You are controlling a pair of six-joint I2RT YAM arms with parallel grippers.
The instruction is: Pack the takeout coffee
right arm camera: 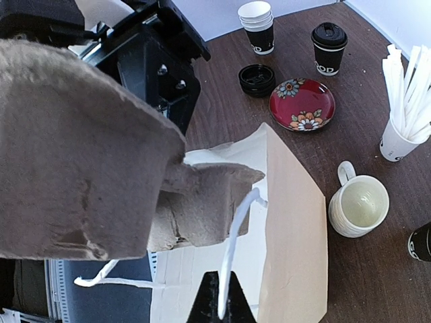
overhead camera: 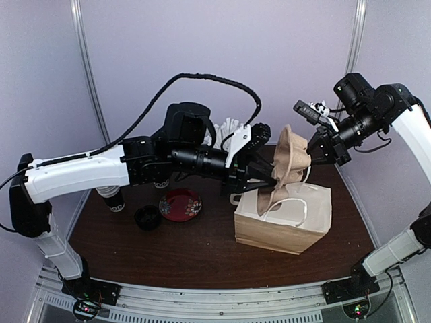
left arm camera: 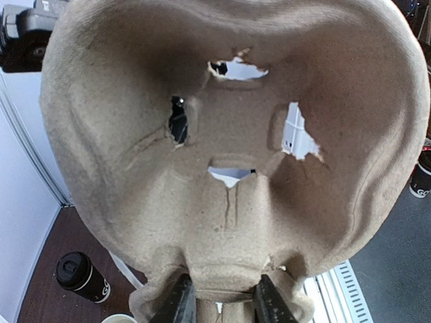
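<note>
A takeout coffee (right arm camera: 328, 47) with a black lid stands at the far side of the table, also seen low in the left wrist view (left arm camera: 82, 276). Another dark cup (right arm camera: 421, 242) shows only at the frame edge. My left gripper (overhead camera: 266, 176) (left arm camera: 224, 289) is shut on the edge of a brown pulp cup carrier (overhead camera: 288, 165) (left arm camera: 222, 134), held tilted above the open paper bag (overhead camera: 283, 215) (right arm camera: 293, 229). One corner of the carrier dips into the bag's mouth. My right gripper (overhead camera: 311, 161) (right arm camera: 220, 286) is shut on the bag's white handle (right arm camera: 236, 242), holding it up.
Left of the bag are a red flowered plate (overhead camera: 180, 204) (right arm camera: 302, 103), a loose black lid (overhead camera: 147, 217) (right arm camera: 256, 79) and a stack of lidless cups (right arm camera: 258, 27). A cream mug (right arm camera: 357, 205) and a cup of white straws (right arm camera: 404, 101) stand behind the bag.
</note>
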